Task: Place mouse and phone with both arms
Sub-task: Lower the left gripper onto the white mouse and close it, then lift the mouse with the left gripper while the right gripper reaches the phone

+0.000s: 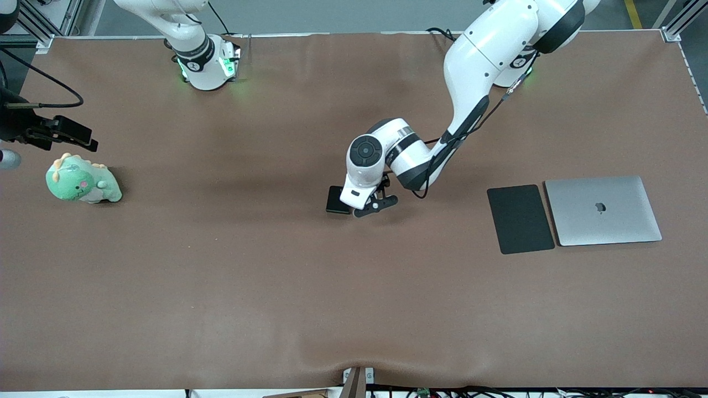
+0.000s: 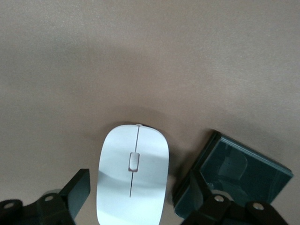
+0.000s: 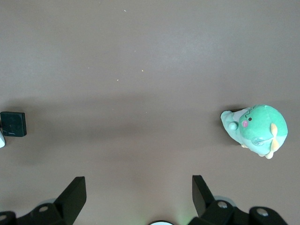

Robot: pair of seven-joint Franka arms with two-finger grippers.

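Note:
The white mouse [image 2: 132,173] lies on the brown table between the spread fingers of my left gripper [image 2: 136,187], with a gap on each side. In the front view the left gripper [image 1: 376,203] is low at the table's middle and the wrist hides the mouse. The black phone [image 2: 239,178] lies right beside the mouse, toward the right arm's end [image 1: 336,200]. My right gripper [image 1: 77,135] is open and empty over the table's edge at the right arm's end [image 3: 138,187]. The phone also shows small in the right wrist view [image 3: 13,124].
A green dinosaur plush [image 1: 83,182] sits near the right gripper and shows in the right wrist view [image 3: 253,129]. A flat black mouse pad [image 1: 520,218] and a closed silver laptop [image 1: 603,210] lie side by side toward the left arm's end.

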